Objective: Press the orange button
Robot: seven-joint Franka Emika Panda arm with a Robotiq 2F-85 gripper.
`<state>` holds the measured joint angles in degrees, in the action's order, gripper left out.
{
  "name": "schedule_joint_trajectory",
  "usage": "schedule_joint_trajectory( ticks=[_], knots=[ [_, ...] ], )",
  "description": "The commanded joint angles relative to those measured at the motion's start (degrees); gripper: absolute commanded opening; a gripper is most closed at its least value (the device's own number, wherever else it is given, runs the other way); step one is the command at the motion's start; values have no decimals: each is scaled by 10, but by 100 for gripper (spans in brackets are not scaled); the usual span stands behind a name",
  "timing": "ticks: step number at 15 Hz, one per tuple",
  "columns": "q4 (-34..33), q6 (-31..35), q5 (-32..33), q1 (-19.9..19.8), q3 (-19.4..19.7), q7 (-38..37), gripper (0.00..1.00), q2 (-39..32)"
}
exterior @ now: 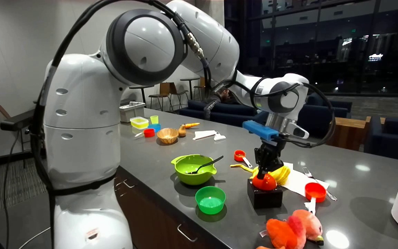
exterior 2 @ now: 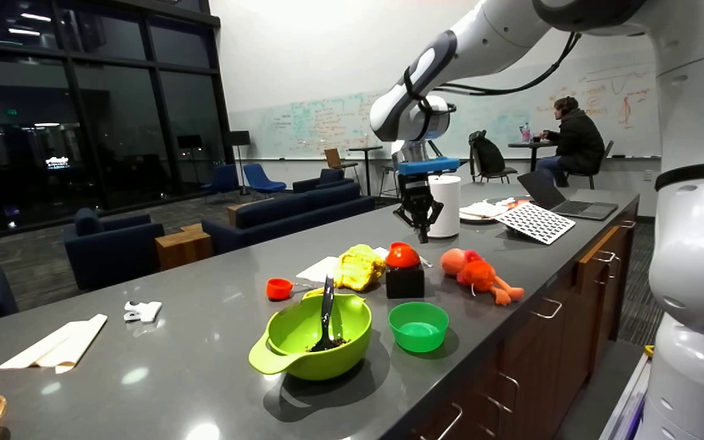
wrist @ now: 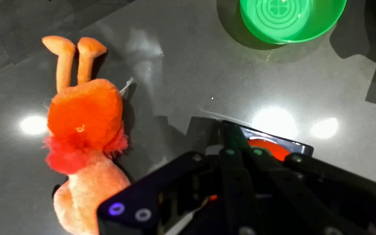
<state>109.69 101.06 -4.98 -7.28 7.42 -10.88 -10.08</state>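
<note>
The orange button (exterior: 267,183) is a red-orange dome on a black square box (exterior: 265,199), standing upright on the grey counter. My gripper (exterior 2: 423,238) is shut, with nothing between its fingers. In an exterior view its tip hangs a little above and to the right of the button (exterior 2: 402,255), with a gap between them. From the opposite side the fingertips (exterior: 261,175) overlap the top of the dome in the picture. In the wrist view the gripper (wrist: 235,130) covers much of the button (wrist: 273,149) and of its box; only part of the dome shows.
An orange-pink plush toy (wrist: 85,114) lies beside the box. Close by stand a small green bowl (exterior 2: 419,342) and a lime bowl (exterior 2: 321,360) with a black spoon. A yellow cloth (exterior 2: 359,267), red scoops (exterior: 315,192) and a white roll (exterior 2: 445,208) surround the button.
</note>
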Motion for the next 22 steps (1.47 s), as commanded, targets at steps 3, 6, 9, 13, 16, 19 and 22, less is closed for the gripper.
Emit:
schedule_joint_trajectory(
  ticks=[3,6,9,13,16,19,22],
  knots=[
    [12,3,-5,9,-11,28,0,9],
    [2,2,0,12,-15,39,0,0],
    [-8,2,2,13,-16,56,0,-11],
    [-23,-2,6,13,-18,77,0,-23],
    [-38,-5,4,11,-19,92,0,-38],
    [-54,-5,-1,8,-19,108,0,-58],
    [-65,-7,-6,4,-19,121,0,-74]
  ],
)
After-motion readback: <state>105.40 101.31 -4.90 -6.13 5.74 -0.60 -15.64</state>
